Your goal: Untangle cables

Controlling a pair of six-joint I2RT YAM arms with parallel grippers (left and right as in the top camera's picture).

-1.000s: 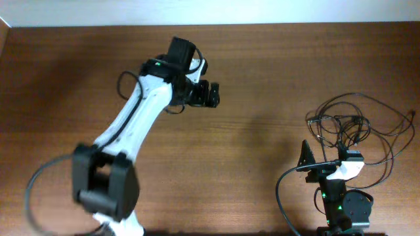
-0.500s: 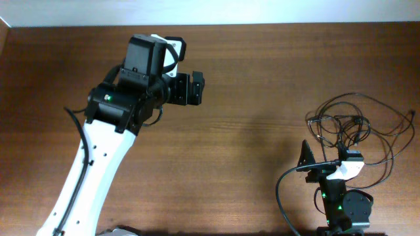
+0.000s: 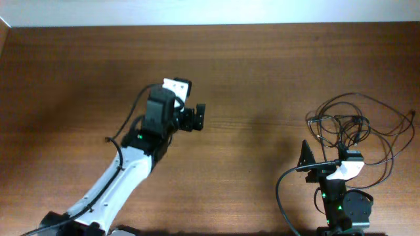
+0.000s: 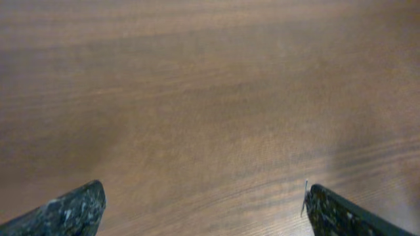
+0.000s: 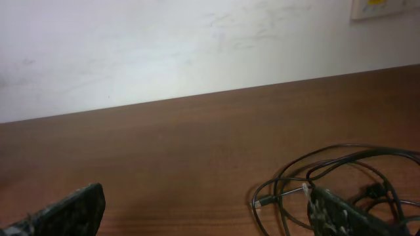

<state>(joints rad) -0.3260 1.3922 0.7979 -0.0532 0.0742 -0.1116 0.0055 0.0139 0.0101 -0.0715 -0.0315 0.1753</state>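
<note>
Brown grained wood table [image 3: 262,78] bears the thin black cables [image 3: 341,123], loosely looped, at its right side beside the right gripper [image 5: 207,213]. It and the left gripper [image 4: 203,210] gape wide, empty.

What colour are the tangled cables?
Black. The cables show best in the overhead view.

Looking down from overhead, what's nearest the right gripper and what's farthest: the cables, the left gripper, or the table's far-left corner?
From the right gripper:
1. the cables, just ahead of it, on the right side.
2. the left gripper, mid-table, off to the left.
3. the table's far-left corner, top left of the view.
</note>
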